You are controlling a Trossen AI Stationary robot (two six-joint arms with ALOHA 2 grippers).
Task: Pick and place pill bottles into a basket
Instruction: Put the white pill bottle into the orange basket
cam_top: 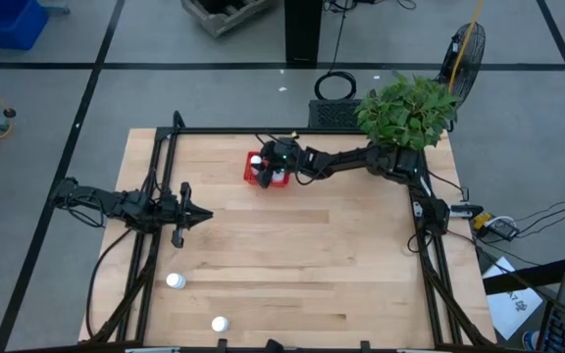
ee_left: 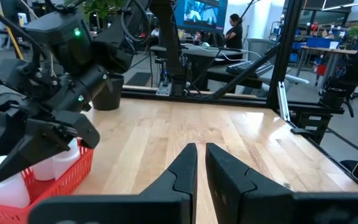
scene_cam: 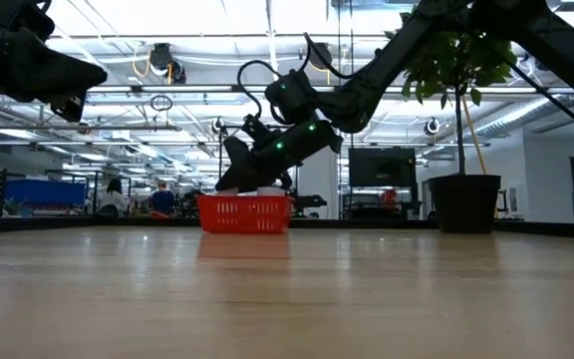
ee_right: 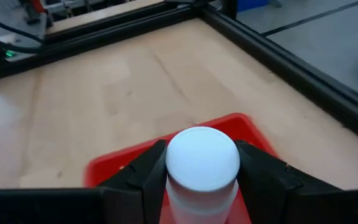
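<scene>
The red basket (cam_top: 264, 175) (scene_cam: 245, 213) stands on the table's far half and holds white pill bottles (ee_left: 4, 182). My right gripper (cam_top: 277, 161) (ee_right: 202, 157) reaches from the table's right and hangs right over the basket, shut on another white pill bottle (ee_right: 201, 163). Two more pill bottles (cam_top: 175, 281) (cam_top: 220, 324) rest on the wood near the front left. My left gripper (cam_top: 202, 216) (ee_left: 201, 167) waits at the table's left, level and shut on nothing. My right gripper pinches the pill bottle's body just below its cap (ee_right: 173, 189) between its two fingers (ee_right: 146, 173), one on each side. The fingers come from the table's right, slanting a little downward. The bottle stands about upright, cap up, over the basket (ee_right: 235, 129); its bottom is hidden.
A potted plant (cam_top: 407, 110) (scene_cam: 463, 202) stands at the far right corner, beside the right arm. Black frame rails (cam_top: 292, 130) run along the table's edges. Bare wood lies between the basket and the front bottles. People sit in the room beyond (ee_left: 235, 30).
</scene>
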